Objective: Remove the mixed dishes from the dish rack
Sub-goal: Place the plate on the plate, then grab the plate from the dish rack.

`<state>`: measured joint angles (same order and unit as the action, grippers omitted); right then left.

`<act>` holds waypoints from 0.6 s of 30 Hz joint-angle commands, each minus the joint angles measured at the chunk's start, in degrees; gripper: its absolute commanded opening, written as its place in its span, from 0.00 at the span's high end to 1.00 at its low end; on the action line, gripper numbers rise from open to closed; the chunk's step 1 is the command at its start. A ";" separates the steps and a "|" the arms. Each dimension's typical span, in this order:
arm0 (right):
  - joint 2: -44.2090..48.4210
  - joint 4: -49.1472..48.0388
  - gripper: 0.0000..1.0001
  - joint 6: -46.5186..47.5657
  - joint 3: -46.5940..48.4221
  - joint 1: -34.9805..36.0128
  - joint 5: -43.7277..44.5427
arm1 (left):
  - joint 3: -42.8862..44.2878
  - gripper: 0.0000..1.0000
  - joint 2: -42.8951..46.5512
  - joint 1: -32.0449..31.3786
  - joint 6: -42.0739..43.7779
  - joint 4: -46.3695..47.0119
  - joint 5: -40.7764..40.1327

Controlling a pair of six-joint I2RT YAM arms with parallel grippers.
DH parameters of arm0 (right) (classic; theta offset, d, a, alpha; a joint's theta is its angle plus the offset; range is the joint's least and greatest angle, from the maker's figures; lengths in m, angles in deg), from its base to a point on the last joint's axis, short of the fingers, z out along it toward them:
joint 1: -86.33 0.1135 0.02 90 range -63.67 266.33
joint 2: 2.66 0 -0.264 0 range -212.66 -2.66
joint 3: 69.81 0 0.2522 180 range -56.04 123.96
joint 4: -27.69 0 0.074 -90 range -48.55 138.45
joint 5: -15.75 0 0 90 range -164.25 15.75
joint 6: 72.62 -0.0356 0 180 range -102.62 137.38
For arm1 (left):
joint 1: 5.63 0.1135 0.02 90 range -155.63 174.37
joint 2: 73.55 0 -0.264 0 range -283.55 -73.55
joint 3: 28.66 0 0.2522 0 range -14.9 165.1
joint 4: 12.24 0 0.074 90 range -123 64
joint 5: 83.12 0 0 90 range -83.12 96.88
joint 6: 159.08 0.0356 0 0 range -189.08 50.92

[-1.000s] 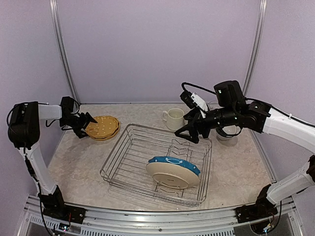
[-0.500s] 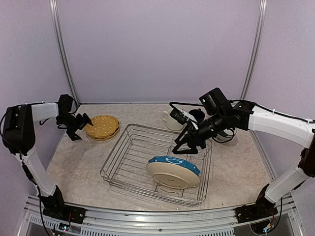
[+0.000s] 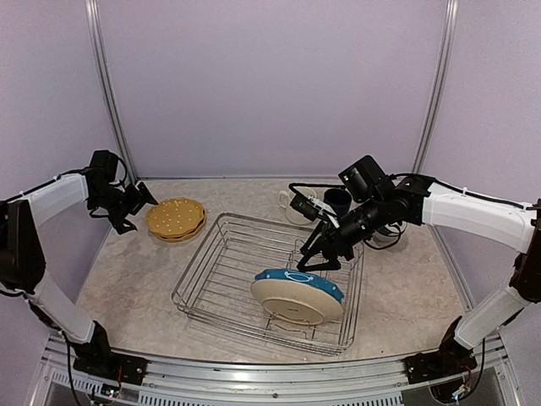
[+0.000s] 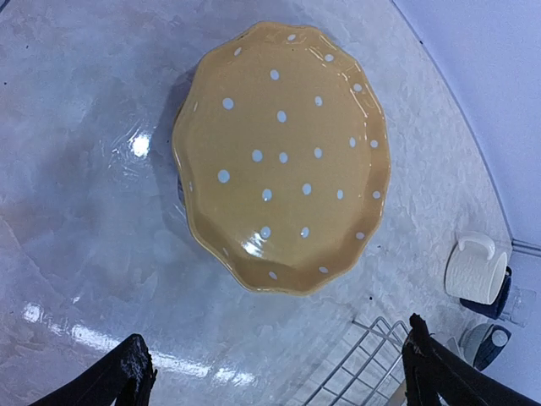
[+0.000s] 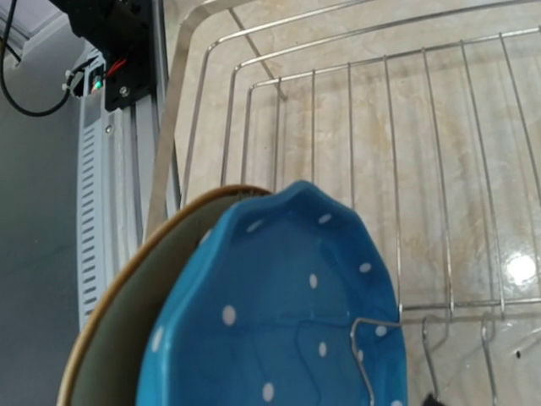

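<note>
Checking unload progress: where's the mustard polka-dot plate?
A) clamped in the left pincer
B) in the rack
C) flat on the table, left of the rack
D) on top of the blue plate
C: the mustard plate lies flat on the table, outside the dish rack, and the open left pincer is clear of it.

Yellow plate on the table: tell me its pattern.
White polka dots on the yellow plate; clearest in the left wrist view.

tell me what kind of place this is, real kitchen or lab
Likely a robot test cell, not a kitchen: plain lavender walls, two arms bolted to a metal rail, and a marble-look table holding a wire dish rack and plates.
</note>
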<state>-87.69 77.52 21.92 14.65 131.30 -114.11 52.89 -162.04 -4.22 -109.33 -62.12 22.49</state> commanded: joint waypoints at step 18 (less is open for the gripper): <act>-1.37 1.95 0.36 0.52 -2.17 4.25 17.12 | 1.63 0.01 7.55 -6.06 -1.29 -2.12 -0.62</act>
<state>-89.33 78.83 22.11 14.50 135.92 -106.26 53.08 -154.52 -8.89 -109.96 -63.80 22.45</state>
